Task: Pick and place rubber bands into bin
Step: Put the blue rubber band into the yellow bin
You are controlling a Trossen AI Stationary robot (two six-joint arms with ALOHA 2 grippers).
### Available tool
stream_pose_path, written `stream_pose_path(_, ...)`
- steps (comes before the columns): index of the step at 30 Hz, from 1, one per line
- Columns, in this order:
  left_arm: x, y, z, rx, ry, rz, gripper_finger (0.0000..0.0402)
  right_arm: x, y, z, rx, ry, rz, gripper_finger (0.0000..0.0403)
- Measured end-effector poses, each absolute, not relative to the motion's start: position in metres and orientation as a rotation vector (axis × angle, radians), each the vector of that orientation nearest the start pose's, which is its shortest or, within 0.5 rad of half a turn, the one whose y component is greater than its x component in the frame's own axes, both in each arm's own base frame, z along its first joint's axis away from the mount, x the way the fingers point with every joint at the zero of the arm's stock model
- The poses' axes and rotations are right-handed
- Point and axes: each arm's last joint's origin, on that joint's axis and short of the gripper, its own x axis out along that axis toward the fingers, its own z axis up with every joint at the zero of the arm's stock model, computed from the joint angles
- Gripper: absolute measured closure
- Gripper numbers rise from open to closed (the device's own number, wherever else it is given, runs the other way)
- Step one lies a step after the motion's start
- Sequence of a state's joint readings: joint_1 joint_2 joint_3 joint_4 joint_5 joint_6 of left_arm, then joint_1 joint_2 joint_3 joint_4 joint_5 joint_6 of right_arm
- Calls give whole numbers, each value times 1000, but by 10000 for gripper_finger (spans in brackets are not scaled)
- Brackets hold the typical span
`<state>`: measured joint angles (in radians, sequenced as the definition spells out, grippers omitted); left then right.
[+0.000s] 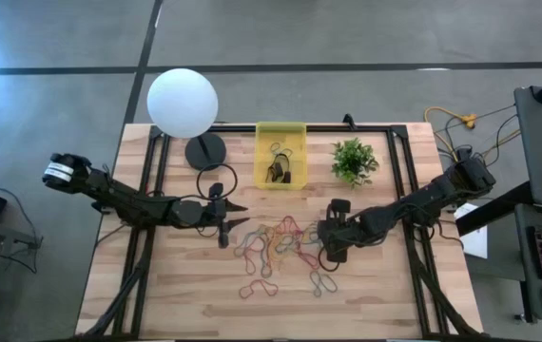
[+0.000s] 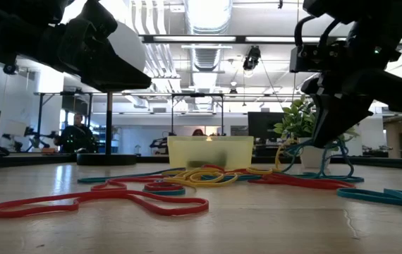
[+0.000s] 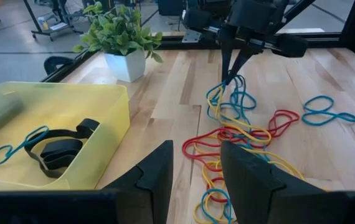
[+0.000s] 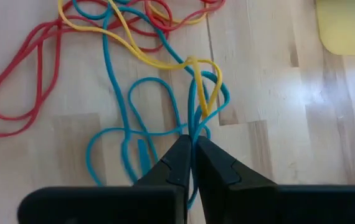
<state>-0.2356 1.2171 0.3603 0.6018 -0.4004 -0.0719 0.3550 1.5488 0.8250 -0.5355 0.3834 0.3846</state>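
You see one rubber band [image 3: 47, 149] in the bin [image 1: 280, 155]; most remain on the bench [image 1: 395, 294]. Right pincer [image 4: 193, 152] pinches blue and yellow bands; left pincer [image 3: 196, 171] gapes empty.

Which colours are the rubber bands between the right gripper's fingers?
Blue and yellow rubber bands, clearest in the right wrist view.

The surface [image 1: 185, 294] is pale wood planks with a light sheen. The bin [image 3: 112, 118] is translucent yellow plastic, smooth. The bands [image 4: 118, 81] look like matt rubber. The right claw [image 4: 193, 163] has matt black plastic fingers.
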Motion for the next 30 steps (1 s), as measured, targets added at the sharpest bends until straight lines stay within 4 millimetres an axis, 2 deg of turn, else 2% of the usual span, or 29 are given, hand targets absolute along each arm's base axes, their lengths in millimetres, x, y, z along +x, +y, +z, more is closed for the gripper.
stream_pose_path(6, 222, -42, 181, 9, 238, 173, 283, 250, 83, 156, -99, 1184, -191, 338)
stream_pose_path(13, 221, -42, 180, 11, 245, 172, 283, 235, 78, 152, -67, 1309, -275, 255)
stream_pose_path(17, 221, -42, 180, 12, 247, 172, 283, 236, 80, 152, -30, 1314, -215, 225)
stream_pose_path(23, 221, -41, 180, 13, 247, 172, 283, 236, 81, 153, -35, 1294, -191, 207)
stream_pose_path(30, 221, -41, 179, 12, 248, 172, 283, 236, 79, 144, -28, 1249, -198, 214)
